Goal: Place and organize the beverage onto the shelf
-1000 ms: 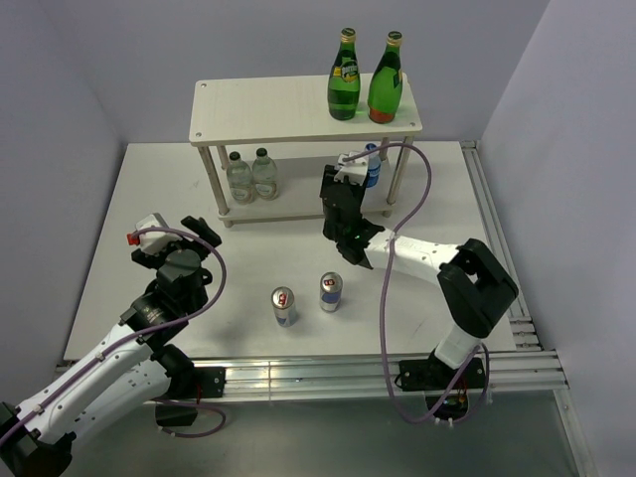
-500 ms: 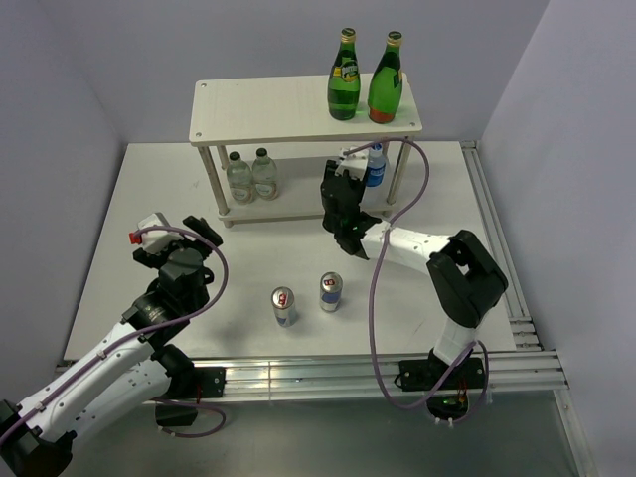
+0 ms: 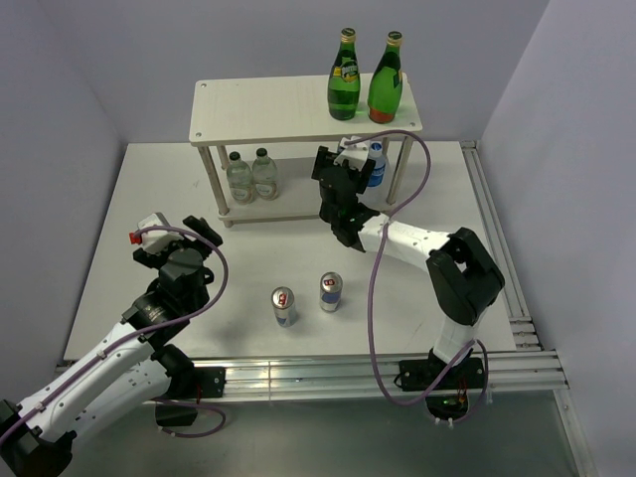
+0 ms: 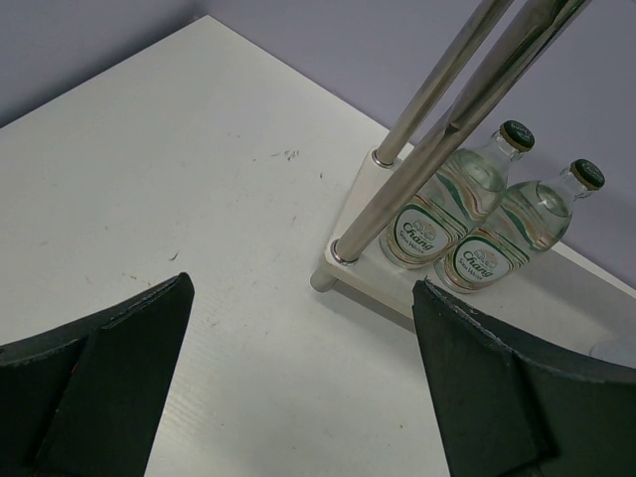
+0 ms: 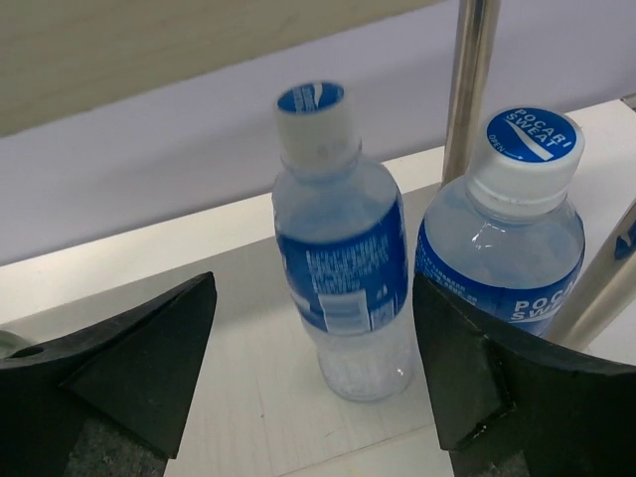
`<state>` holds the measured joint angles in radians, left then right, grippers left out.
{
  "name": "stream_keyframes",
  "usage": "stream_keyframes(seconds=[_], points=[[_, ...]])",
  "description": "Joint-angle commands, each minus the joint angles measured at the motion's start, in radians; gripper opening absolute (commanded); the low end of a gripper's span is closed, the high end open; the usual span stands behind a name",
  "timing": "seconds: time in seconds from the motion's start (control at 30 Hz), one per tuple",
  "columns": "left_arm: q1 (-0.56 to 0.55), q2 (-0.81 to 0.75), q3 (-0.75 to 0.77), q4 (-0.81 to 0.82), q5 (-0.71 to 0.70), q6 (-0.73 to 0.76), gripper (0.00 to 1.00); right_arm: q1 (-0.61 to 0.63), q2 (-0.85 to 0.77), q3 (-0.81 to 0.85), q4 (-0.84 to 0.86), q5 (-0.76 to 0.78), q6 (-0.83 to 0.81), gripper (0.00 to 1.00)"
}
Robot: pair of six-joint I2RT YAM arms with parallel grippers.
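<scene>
Standing side by side on the lower board [image 5: 248,388] of the shelf [image 3: 268,109], at its right end, are two blue-labelled bottles [image 5: 343,268] [image 5: 512,248]. The right wrist view shows both, white-capped, the right one just beside a shiny leg [image 5: 472,60]. The top view shows only one of them [image 3: 374,165], the rest being hidden under the top board and behind the arm.

The right tool [image 5: 314,283] reaches in toward the left bottle. Its fingers [image 5: 149,358] stand apart, one on either side of it, with a clear gap on the left. On the right the tip sits very near the bottle, and contact cannot be told. In the top view this tool [image 3: 331,171] is at the shelf's near edge, below the top board.

Two green bottles [image 3: 344,79] [image 3: 386,84] stand upright on the right end of the top board. Two clear bottles [image 4: 437,214] [image 4: 507,234] with green-lettered labels stand touching at the left end of the lower board. The left wrist view shows their labels, which the top view [image 3: 250,176] does not resolve.

Two cans [image 3: 283,305] [image 3: 331,291] stand upright on the desk [image 3: 149,199], near the arms and well apart from the shelf.

The left tool [image 4: 302,288] hangs wide apart and empty over the left of the desk, seen from above at [image 3: 199,231].
</scene>
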<state>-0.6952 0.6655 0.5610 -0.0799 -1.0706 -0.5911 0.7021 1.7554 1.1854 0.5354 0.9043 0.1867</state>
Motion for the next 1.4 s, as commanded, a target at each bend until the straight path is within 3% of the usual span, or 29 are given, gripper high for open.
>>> stream_keyframes(seconds=[0.0, 0.47, 0.7, 0.73, 0.87, 1.07, 1.1, 1.2, 1.37], points=[[0.000, 0.002, 0.007, 0.019, -0.009, 0.004, 0.99, -0.006, -0.028, 0.031, 0.035, 0.027, 0.020, 0.87], [0.000, 0.025, 0.016, 0.016, 0.012, 0.011, 0.99, 0.043, -0.193, -0.093, 0.012, 0.022, 0.053, 0.91], [-0.001, 0.068, 0.043, 0.037, 0.210, 0.060, 0.99, 0.169, -0.398, -0.194, -0.058, 0.082, 0.059, 0.98], [-0.001, 0.078, 0.043, 0.051, 0.303, 0.066, 0.99, 0.187, -0.425, -0.211, -0.084, 0.114, 0.063, 0.98], [-0.029, 0.092, 0.036, 0.071, 0.484, 0.082, 0.99, 0.269, -0.603, -0.256, -0.302, 0.122, 0.193, 0.98], [-0.199, 0.095, 0.016, 0.048, 0.563, 0.099, 0.99, 0.494, -0.813, -0.428, -0.527, 0.179, 0.341, 0.99], [-0.234, 0.094, 0.011, 0.036, 0.555, 0.097, 0.99, 0.520, -0.827, -0.438, -0.636, 0.179, 0.399, 0.99], [-0.392, 0.112, 0.019, -0.010, 0.502, 0.079, 0.99, 0.615, -0.863, -0.455, -0.824, 0.186, 0.535, 0.99], [-0.559, 0.181, 0.036, -0.109, 0.350, -0.013, 0.99, 0.795, -0.870, -0.478, -1.118, 0.243, 0.840, 1.00]])
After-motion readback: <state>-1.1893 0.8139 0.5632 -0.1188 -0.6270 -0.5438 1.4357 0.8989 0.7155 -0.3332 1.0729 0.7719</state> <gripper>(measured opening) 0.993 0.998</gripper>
